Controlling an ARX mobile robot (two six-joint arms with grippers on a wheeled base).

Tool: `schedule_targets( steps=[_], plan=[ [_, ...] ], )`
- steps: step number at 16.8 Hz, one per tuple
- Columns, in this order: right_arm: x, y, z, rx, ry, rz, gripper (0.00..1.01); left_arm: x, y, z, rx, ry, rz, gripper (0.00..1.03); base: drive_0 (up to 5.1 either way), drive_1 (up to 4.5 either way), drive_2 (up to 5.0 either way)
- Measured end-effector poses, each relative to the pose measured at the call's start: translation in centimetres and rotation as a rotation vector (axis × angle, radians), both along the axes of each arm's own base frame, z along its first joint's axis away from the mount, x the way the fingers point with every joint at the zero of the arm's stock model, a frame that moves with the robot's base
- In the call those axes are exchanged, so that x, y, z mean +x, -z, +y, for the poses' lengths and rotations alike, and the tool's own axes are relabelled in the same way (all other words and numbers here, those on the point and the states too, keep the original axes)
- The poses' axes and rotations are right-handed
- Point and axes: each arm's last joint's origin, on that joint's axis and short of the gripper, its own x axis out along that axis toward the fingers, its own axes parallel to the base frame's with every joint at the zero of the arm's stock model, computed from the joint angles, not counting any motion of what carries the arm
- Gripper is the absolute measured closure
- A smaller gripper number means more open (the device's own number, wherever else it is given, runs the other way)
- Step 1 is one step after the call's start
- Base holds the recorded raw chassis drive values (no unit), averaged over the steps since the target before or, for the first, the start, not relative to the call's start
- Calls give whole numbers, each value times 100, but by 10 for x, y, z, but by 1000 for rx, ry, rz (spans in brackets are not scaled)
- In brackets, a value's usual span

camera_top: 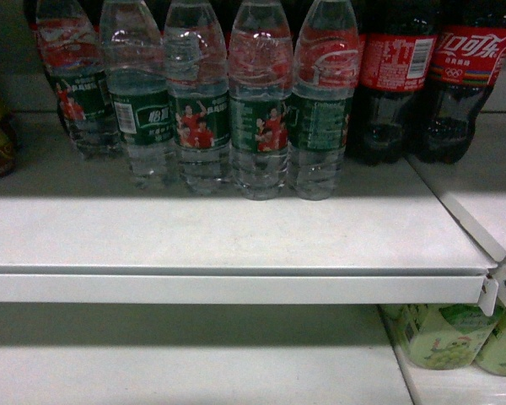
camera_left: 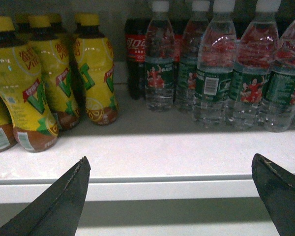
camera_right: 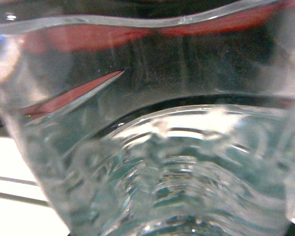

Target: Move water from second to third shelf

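A row of water bottles (camera_top: 198, 101) stood on the white shelf (camera_top: 236, 228), with cola bottles (camera_top: 464, 76) just to their right. The left tool (camera_left: 172, 196) hung open before the shelf edge, gripping nothing, yellow drink bottles (camera_left: 49, 78) off to its left. The right wrist view was filled by ribbed clear plastic (camera_right: 152, 162); I couldn't tell the right tool's state.

I see clear water bottles (camera_top: 259, 110) with green labels showing red shirts, dark cola bottles (camera_top: 468, 76) labelled red, yellow drink bottles (camera_left: 96, 69), white shelf (camera_top: 236, 236).
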Motion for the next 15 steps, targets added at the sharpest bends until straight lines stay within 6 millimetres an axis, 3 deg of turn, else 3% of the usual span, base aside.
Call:
schedule_targets(
  steps=[15],
  plan=[
    [0, -2, 0, 4, 3, -11, 59, 0, 0, 0, 0, 2, -3, 5, 0, 0, 0]
  ],
)
